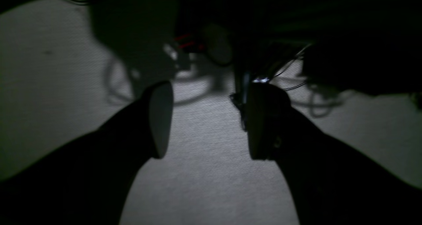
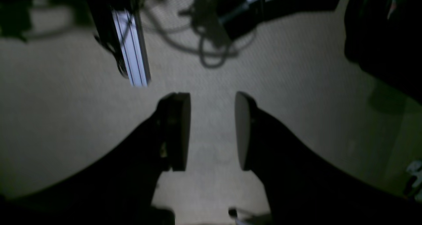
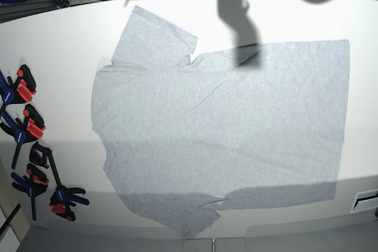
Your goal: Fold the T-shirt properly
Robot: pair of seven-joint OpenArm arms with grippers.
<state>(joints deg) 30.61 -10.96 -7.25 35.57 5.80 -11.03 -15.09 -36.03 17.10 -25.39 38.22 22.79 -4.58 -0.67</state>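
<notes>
The T-shirt lies spread flat on the white table in the base view. Its plain grey side faces up, with one sleeve at the far left, the other at the near edge, and the hem to the right. Neither arm shows in that view. In the left wrist view my left gripper stands part open over a dim grey textured surface. My right gripper is open too, with nothing between its fingers. The T-shirt shows in neither wrist view.
Several blue, red and black clamps lie along the table's left edge. A shadow falls across the shirt's far edge. Under the wrist cameras are loose cables and an aluminium bar.
</notes>
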